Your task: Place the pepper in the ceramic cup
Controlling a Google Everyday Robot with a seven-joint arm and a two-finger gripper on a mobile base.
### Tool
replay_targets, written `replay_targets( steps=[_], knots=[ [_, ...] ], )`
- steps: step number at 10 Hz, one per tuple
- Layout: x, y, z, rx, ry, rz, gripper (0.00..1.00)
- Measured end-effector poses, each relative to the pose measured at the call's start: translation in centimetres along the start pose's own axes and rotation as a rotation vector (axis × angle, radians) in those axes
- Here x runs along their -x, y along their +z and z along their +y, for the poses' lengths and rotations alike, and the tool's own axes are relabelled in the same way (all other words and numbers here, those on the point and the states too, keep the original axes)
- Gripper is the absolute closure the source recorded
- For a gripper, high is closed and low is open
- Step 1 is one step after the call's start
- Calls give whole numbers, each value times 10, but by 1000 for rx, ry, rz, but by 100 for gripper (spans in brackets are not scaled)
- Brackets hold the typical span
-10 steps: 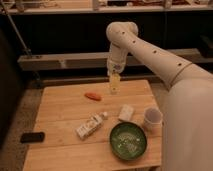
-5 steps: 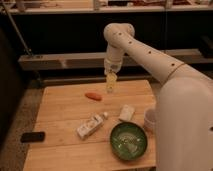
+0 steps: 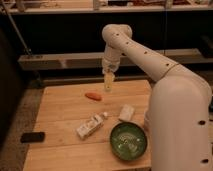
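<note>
**Fingers parted and empty over the table's far side**

The fingers (image 3: 107, 81) of the gripper (image 3: 108, 88) point straight down, spread apart with nothing between them, above the 12 o'clock side of the wooden table (image 3: 60, 115). From the wrist the white arm (image 3: 145, 56) rises to a bent elbow, then slopes away toward 4 o'clock. The pepper (image 3: 93, 95) lies flat on the wood at the gripper's 8 o'clock, near but apart from it. It is small, orange-red, smooth and tapered.

White, rounded arm (image 3: 145, 57) shells are noted, dotted with small dark holes; broad white body (image 3: 180, 125); pale yellowish gripper (image 3: 108, 82) is recorded just beyond the pepper (image 3: 92, 95), right of it
</note>
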Motion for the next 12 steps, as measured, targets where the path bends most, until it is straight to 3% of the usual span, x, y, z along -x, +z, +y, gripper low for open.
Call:
replay_targets(
  steps=[5,12],
  knots=[
    [-3,26,14,18,-20,19,20],
    [-5,68,27,28,-46,10,20]
  ],
)
